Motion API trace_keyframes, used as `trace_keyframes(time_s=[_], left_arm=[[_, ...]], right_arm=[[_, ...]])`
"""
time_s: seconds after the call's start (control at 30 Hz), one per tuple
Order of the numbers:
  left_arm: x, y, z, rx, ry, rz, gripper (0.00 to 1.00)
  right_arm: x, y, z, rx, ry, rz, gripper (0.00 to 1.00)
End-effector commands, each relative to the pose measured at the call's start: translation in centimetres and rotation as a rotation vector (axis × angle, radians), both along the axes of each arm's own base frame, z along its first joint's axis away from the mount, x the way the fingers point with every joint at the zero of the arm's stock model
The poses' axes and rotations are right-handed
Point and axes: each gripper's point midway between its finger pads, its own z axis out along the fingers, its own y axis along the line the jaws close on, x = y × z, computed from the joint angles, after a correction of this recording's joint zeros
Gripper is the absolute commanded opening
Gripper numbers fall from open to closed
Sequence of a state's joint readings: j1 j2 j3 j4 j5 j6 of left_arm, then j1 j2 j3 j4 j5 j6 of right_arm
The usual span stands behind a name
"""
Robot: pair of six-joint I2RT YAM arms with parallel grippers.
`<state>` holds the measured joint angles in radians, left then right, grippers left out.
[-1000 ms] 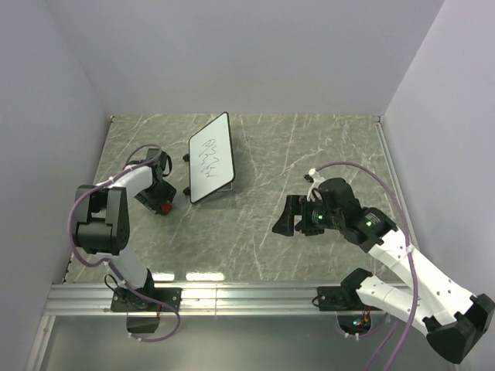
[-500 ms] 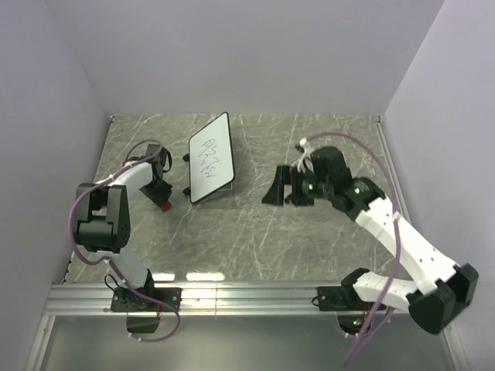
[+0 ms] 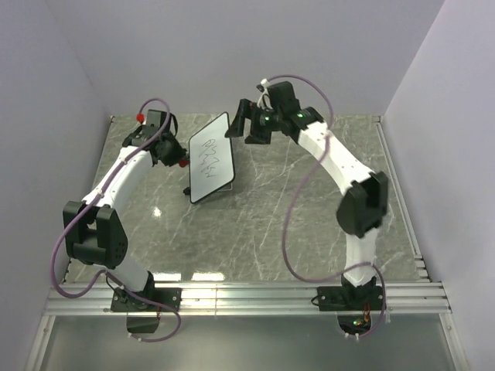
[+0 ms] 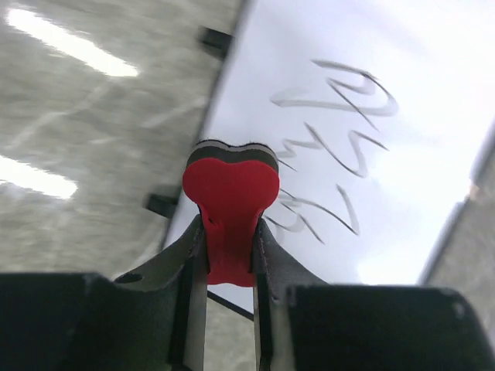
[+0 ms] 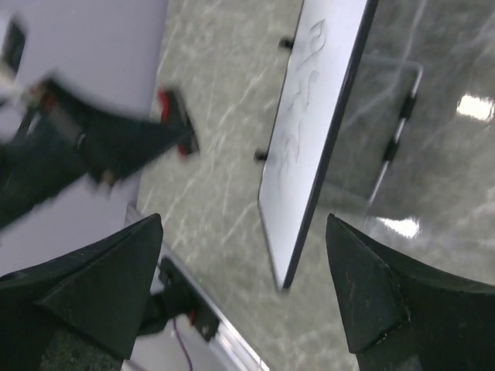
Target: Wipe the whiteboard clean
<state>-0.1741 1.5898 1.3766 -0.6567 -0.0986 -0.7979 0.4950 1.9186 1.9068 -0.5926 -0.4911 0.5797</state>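
The left fingers (image 4: 192,251) clamp the red eraser (image 4: 230,189) at the left edge of the whiteboard (image 3: 210,158) — upper centre. The right fingers (image 5: 363,286) spread wide, empty — beside the board's top right corner.

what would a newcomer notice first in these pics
The scribbled whiteboard, propped up at the table's far left. The left gripper pinches a red eraser beside its left edge, and the right gripper hangs open by the board's far corner.
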Motion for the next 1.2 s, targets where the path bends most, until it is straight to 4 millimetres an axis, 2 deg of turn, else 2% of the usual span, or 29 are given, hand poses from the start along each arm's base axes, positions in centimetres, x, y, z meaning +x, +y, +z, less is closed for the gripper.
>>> trace_keyframes(time_s=[0.0, 0.07, 0.23, 0.3, 0.4, 0.47, 0.5, 0.53, 0.73, 0.9, 1.0, 1.03, 1.1, 1.17], left_arm=[[0.0, -2.9, 3.0, -0.044, -0.065, -0.134, 0.0], [0.0, -4.1, 3.9, -0.075, -0.086, -0.181, 0.0], [-0.6, -5.5, 5.7, -0.101, -0.131, -0.256, 0.0], [-1.0, -6.1, 6.3, -0.12, -0.159, -0.3, 0.0], [-1.6, -7.5, 6.5, -0.148, -0.18, -0.368, 0.0], [-1.4, -8.7, 6.6, -0.175, -0.202, -0.41, 0.0], [-1.3, -9.2, 6.5, -0.185, -0.214, -0.424, 0.0], [-1.2, -9.5, 6.4, -0.192, -0.221, -0.433, 0.0], [0.5, -12.7, 4.8, -0.207, -0.196, -0.496, 0.0], [1.9, -15.8, 3.5, -0.244, -0.18, -0.534, 0.0], [2.0, -16.7, 1.7, -0.247, -0.147, -0.542, 0.0], [2.0, -16.6, 0.3, -0.24, -0.118, -0.534, 0.0], [1.8, -16.4, -1.1, -0.228, -0.087, -0.531, 0.0], [1.4, -15.4, -3.7, -0.197, -0.031, -0.505, 0.0]], right_arm=[[3.0, 1.2, -0.3, 0.002, 0.018, -0.027, 0.92], [4.3, 1.3, -1.4, -0.005, 0.036, -0.064, 0.92], [6.8, 2.6, -5.0, 0.012, 0.095, -0.113, 0.87], [6.9, 3.2, -6.6, 0.015, 0.132, -0.112, 0.83], [6.6, 3.9, -7.5, 0.009, 0.148, -0.095, 0.77], [6.3, 4.2, -7.6, -0.002, 0.14, -0.087, 0.65], [6.2, 4.1, -8.0, -0.012, 0.142, -0.083, 0.56], [6.2, 3.9, -8.1, -0.017, 0.14, -0.082, 0.52], [5.8, 2.7, -9.0, -0.065, 0.151, -0.057, 0.31], [5.3, 2.4, -9.2, -0.081, 0.154, -0.028, 0.13], [5.1, 2.3, -9.6, -0.093, 0.16, -0.018, 0.06], [4.9, 2.2, -9.7, -0.094, 0.165, -0.013, 0.04], [4.8, 2.2, -9.8, -0.095, 0.171, -0.01, 0.02], [4.8, 2.2, -9.6, -0.092, 0.172, -0.01, 0.01]])
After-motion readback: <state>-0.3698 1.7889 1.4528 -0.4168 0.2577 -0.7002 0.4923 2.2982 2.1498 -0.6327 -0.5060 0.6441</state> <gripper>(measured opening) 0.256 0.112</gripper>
